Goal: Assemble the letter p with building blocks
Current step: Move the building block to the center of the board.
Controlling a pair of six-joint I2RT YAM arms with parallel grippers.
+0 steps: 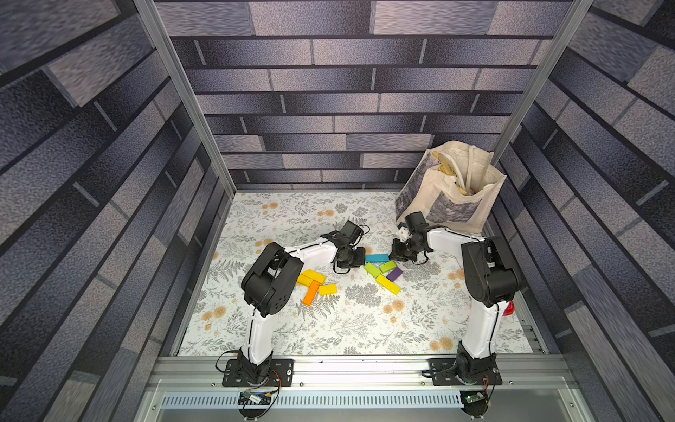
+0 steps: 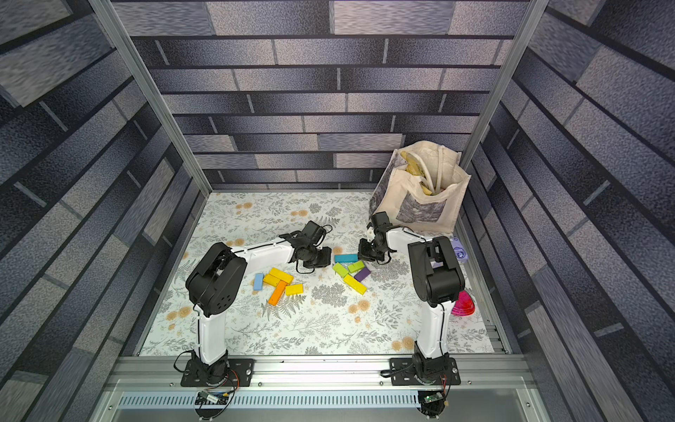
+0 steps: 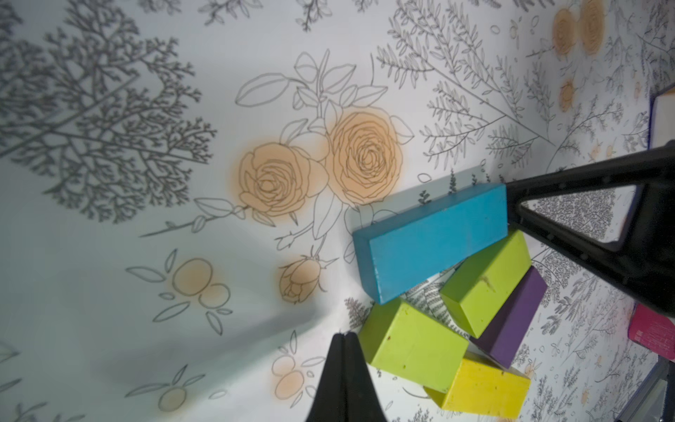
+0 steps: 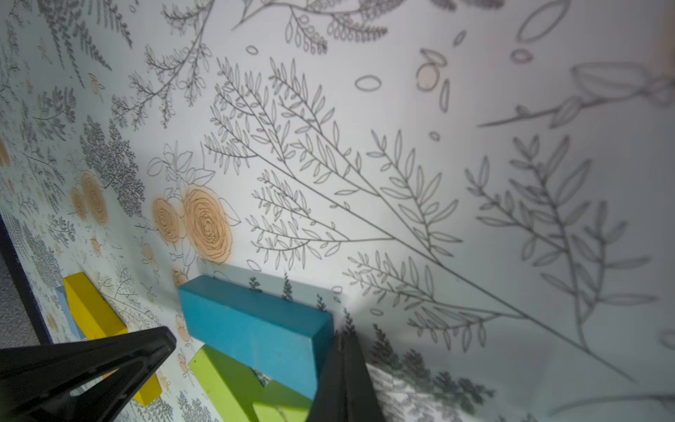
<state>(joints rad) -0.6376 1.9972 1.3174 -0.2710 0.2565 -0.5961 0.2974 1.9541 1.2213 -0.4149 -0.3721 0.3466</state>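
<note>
Seeing left gripper (image 3: 345, 338) pinched fully closed, carrying nothing, tip sitting just beside a lime green block (image 3: 412, 350). Seeing right gripper (image 4: 341, 341) likewise closed, empty, tip pressing on 1 end of the teal block (image 4: 252, 329). Finding teal block lying flat between the 2 tips, touching a 2nd lime green block (image 3: 485, 281), with purple block (image 1: 395, 274) and yellow-green block (image 1: 388, 284) packed alongside. Spotting another cluster by left arm (image 1: 270, 277): yellow blocks (image 1: 313, 276), 1 orange block (image 1: 311, 292), 1 light blue block (image 2: 258, 281). Noting tote bag (image 1: 453, 204) standing in far right corner.
</note>
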